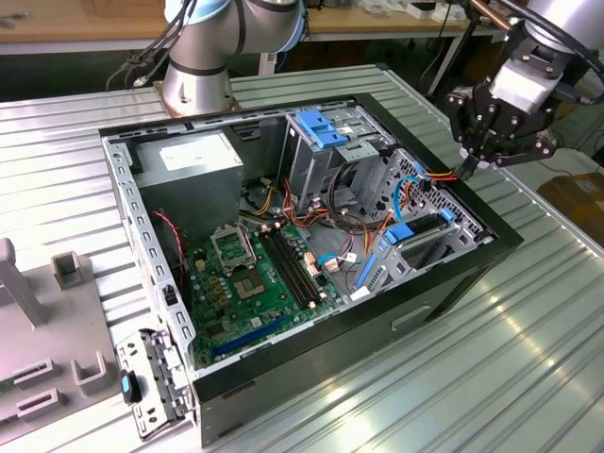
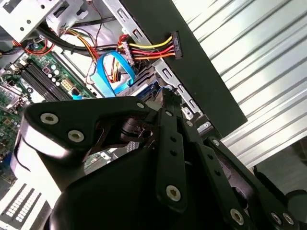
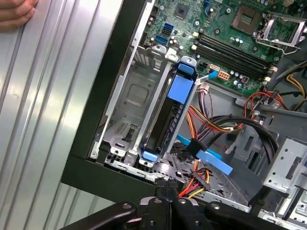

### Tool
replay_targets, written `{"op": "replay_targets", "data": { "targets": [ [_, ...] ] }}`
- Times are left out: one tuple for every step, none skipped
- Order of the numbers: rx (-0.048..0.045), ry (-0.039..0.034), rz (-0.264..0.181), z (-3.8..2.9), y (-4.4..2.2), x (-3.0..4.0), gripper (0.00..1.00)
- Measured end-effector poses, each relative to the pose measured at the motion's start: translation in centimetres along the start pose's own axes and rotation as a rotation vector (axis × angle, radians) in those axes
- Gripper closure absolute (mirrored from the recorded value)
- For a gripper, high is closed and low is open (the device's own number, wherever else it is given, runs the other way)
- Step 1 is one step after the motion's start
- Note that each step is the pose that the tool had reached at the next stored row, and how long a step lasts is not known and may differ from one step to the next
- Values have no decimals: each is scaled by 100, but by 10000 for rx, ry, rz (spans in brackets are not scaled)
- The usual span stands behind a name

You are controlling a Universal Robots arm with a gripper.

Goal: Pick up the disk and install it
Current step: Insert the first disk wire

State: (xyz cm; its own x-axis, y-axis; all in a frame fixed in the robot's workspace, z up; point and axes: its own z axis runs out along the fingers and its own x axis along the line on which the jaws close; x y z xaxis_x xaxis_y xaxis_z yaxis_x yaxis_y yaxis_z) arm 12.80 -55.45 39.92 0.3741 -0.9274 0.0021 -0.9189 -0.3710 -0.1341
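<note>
The disk [image 1: 422,227] stands on edge in the drive cage at the front of the open computer case [image 1: 311,363], on the exterior view's right, with its blue rails at either end. The tool [image 1: 469,163] hangs just above the case's rim near that cage. Its fingers are drawn together to a point with nothing between them. The disk lies below the tips and a little toward the exterior view's left, near them but clear of contact.

In the first wrist view the disk [image 3: 163,122] appears as a dark slab in a blue carrier seated in one slot of the cage. The slot beside it is bare metal. The tool [image 3: 163,184] sits past the near end of the carrier, over the case's edge, with a bundle of yellow, red and black wires [image 3: 196,184] just beside the tips. A person's hand [image 3: 14,12] rests on the ribbed bench [image 3: 48,96] at the corner of this view.

The second wrist view shows the closed tool [image 2: 166,96] from behind, with a blue flat cable [image 2: 112,72] and a black power connector [image 2: 173,45] beyond it.

The exterior view adds the motherboard [image 1: 255,274], the grey power-supply box [image 1: 193,160] and a bare blue bracket [image 1: 321,127] on top of the upper bays.
</note>
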Motion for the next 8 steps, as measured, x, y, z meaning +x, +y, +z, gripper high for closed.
{"op": "replay_targets", "data": {
  "targets": [
    [0, -19, -151, 3, -24, -22, 89],
    [0, -31, -232, 7, -48, -37, 89],
    [0, -41, -305, 11, -66, -71, 89],
    [0, -53, -407, 14, -77, -94, 89],
    [3, -65, -501, 17, -80, -103, 89],
    [13, -73, -578, 20, -82, -107, 89],
    [58, -75, -742, 22, -84, -112, 89],
    [109, -80, -947, 22, -85, -115, 89]
  ]
}}
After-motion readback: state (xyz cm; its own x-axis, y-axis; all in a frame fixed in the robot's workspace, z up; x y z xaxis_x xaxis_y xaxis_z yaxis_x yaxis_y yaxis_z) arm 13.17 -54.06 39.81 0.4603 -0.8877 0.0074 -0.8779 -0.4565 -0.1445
